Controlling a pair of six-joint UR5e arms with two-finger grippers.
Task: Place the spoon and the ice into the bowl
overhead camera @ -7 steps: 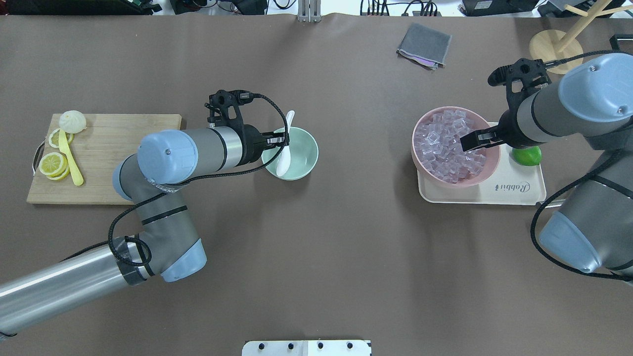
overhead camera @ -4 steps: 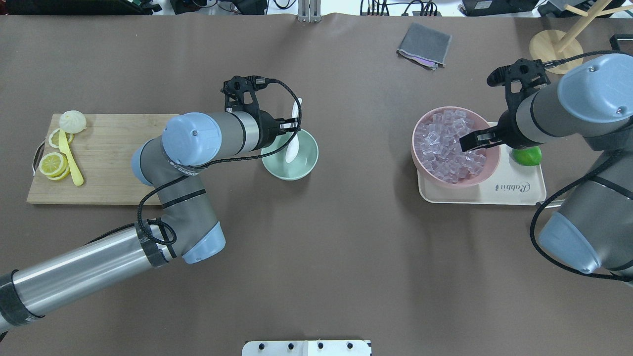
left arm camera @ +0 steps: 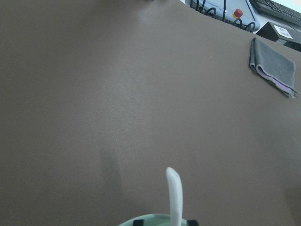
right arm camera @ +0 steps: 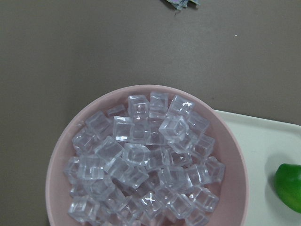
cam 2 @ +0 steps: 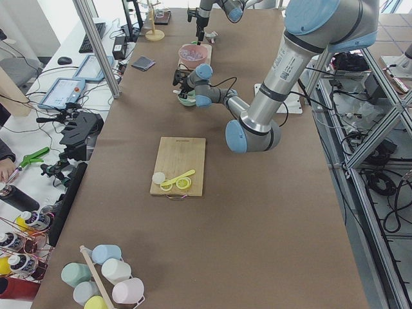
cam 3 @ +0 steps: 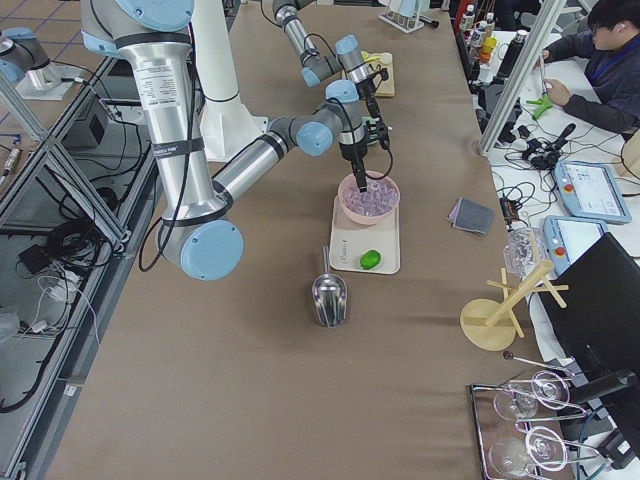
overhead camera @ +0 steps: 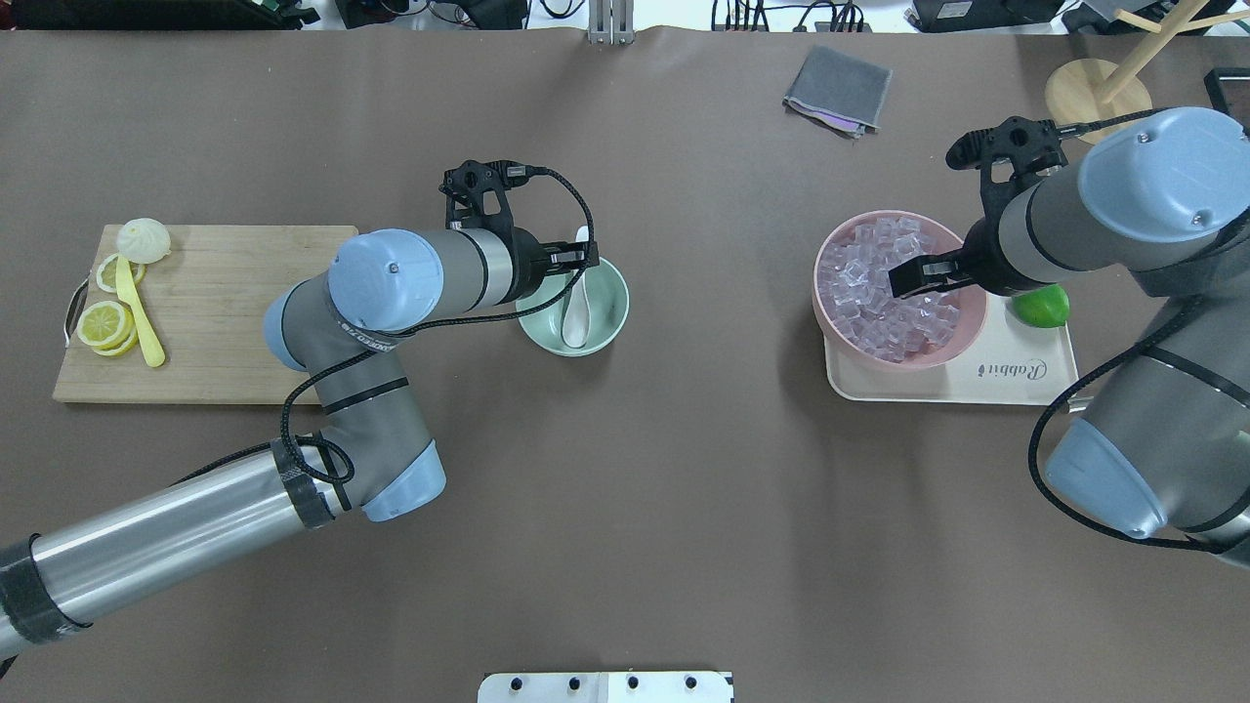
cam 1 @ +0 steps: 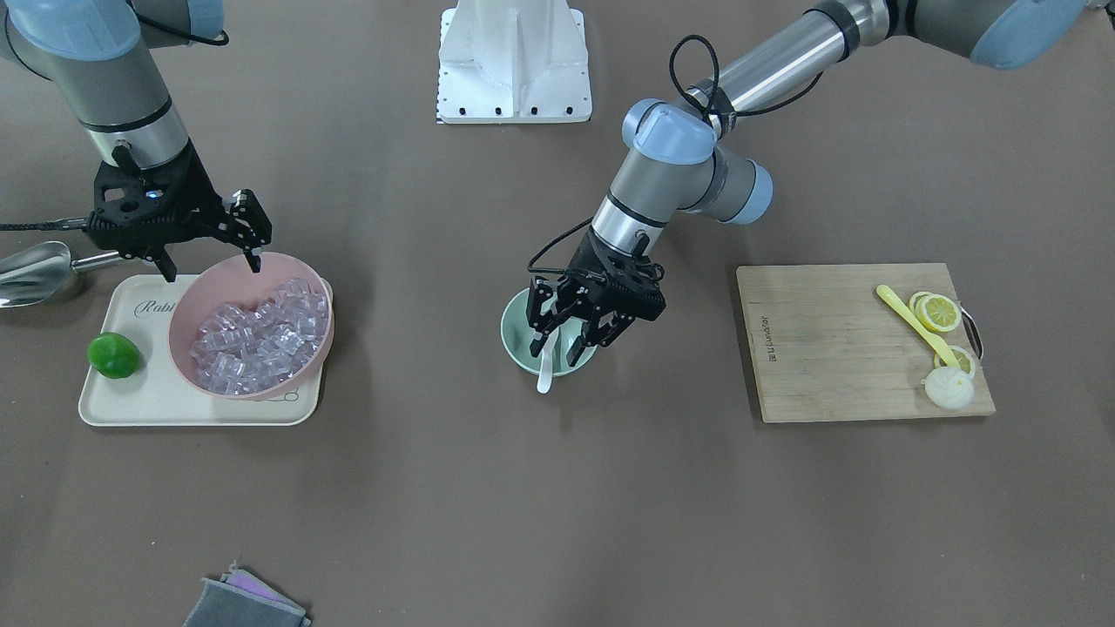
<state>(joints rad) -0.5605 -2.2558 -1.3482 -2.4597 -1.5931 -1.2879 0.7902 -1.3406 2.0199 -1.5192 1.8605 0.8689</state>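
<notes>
The white spoon [overhead camera: 576,310] lies in the mint-green bowl [overhead camera: 611,305], head down inside and handle leaning over the far rim. It also shows in the front view [cam 1: 544,370] and in the left wrist view [left arm camera: 174,195]. My left gripper [overhead camera: 584,259] is open above the bowl's far edge, with its fingertips [left arm camera: 138,221] either side of the handle and clear of it. My right gripper [overhead camera: 928,276] is open and empty, pointing down above the ice cubes [right arm camera: 150,160]. The cubes fill the pink bowl [overhead camera: 828,327].
The pink bowl and a lime [overhead camera: 1041,307] sit on a cream tray [overhead camera: 1016,376]. A metal scoop [cam 1: 30,272] lies beside the tray. A cutting board [overhead camera: 225,312] with lemon slices, a yellow spoon and a bun is at the left. A grey cloth [overhead camera: 838,88] lies at the far side.
My left gripper carried the spoon toward the bowl's far rim, then let go; the spoon now rests in the bowl. My right gripper shifted left, farther over the ice.
</notes>
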